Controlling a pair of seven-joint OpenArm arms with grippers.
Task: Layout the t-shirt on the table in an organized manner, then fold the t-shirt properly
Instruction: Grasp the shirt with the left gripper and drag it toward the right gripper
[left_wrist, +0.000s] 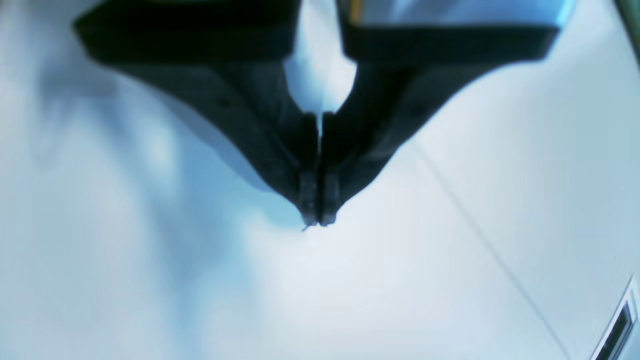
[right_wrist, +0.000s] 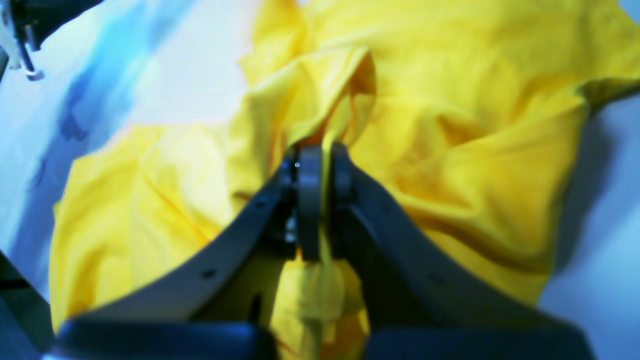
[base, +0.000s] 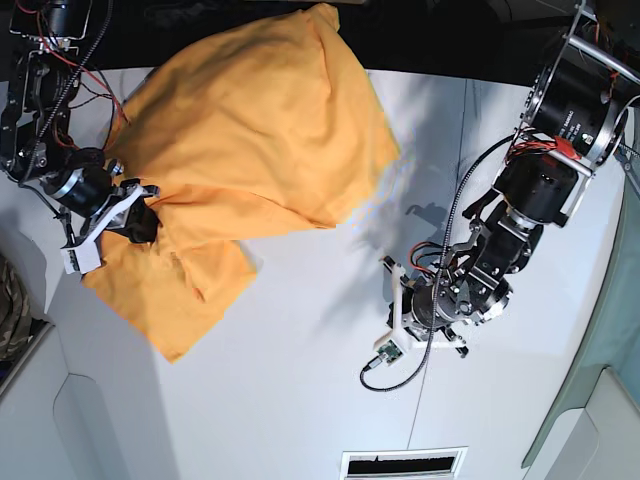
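Note:
The orange-yellow t-shirt (base: 250, 130) lies wrinkled and bunched on the white table (base: 300, 380), from the far middle down to the left. My right gripper (base: 143, 222) is at the shirt's left side. In the right wrist view it (right_wrist: 325, 150) is shut on a raised fold of the t-shirt (right_wrist: 450, 150), with cloth pinched between the pads. My left gripper (left_wrist: 318, 220) is shut and empty over bare table (left_wrist: 400, 300). In the base view it (base: 445, 305) is to the right of the shirt and apart from it.
A thin dark seam (left_wrist: 475, 220) crosses the tabletop near my left gripper. A slotted vent (base: 400, 465) sits at the table's near edge. A camouflage cloth (base: 10, 310) shows at the left edge. A flat green surface shows past the table's right edge.

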